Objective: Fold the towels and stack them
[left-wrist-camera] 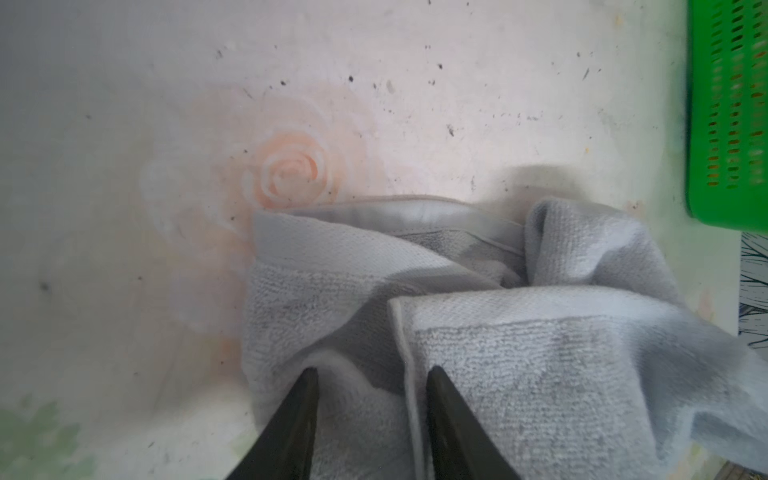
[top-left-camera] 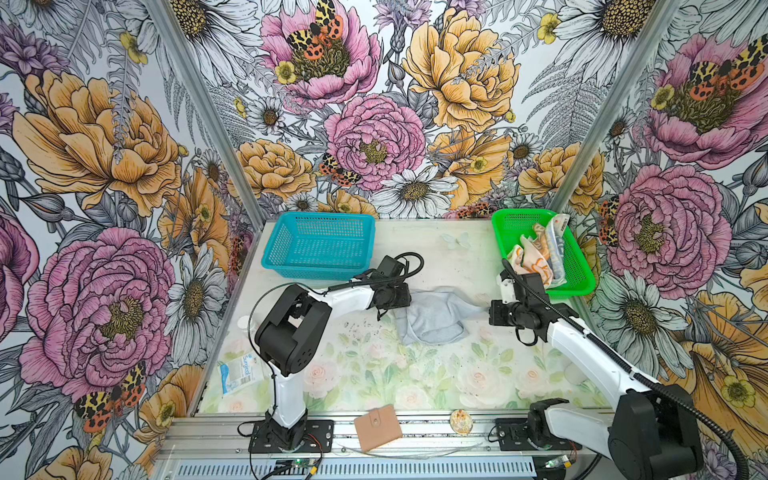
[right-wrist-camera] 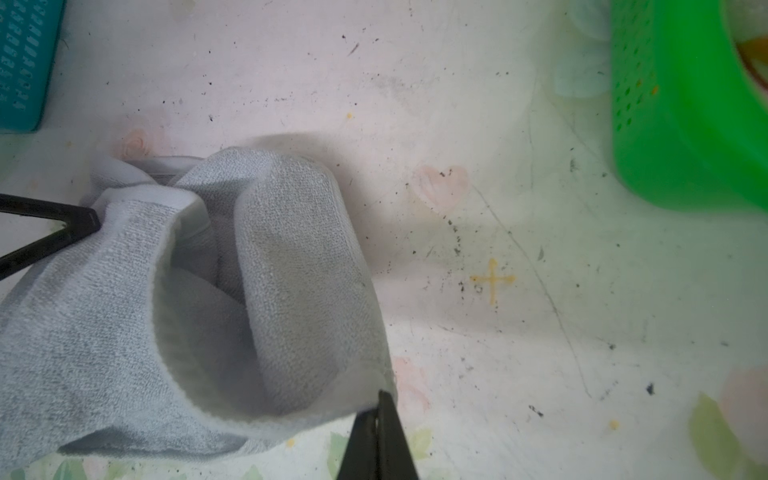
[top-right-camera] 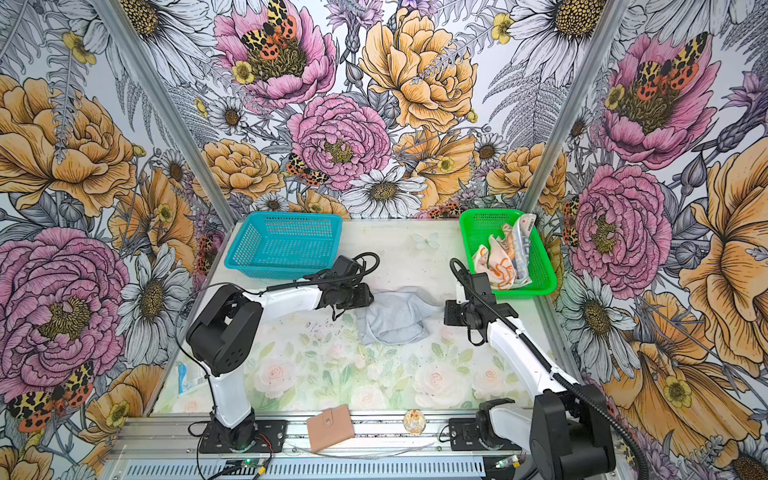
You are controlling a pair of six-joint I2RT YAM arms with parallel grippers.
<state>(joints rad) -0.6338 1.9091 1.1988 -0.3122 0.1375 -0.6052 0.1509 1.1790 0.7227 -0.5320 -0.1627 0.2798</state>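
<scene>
A light grey towel (top-left-camera: 432,318) (top-right-camera: 395,316) lies crumpled mid-table. My left gripper (top-left-camera: 405,305) (left-wrist-camera: 372,374) is at its left edge, open, with a hemmed fold of the towel (left-wrist-camera: 540,353) between the jaws. My right gripper (top-left-camera: 487,309) (right-wrist-camera: 380,399) is shut on the towel's right corner (right-wrist-camera: 291,270), which is drawn out to a point. The orange-and-cream flowered towel (top-left-camera: 536,255) and the lettered towel (top-left-camera: 557,241) lie bunched in the green basket (top-left-camera: 500,232).
A blue basket (top-left-camera: 328,215) stands at the back left with nothing in it. A tan wallet (top-left-camera: 377,427) and a small shell-like object (top-left-camera: 461,422) rest on the front rail. A blue-white packet (top-left-camera: 239,374) lies by the left arm's base.
</scene>
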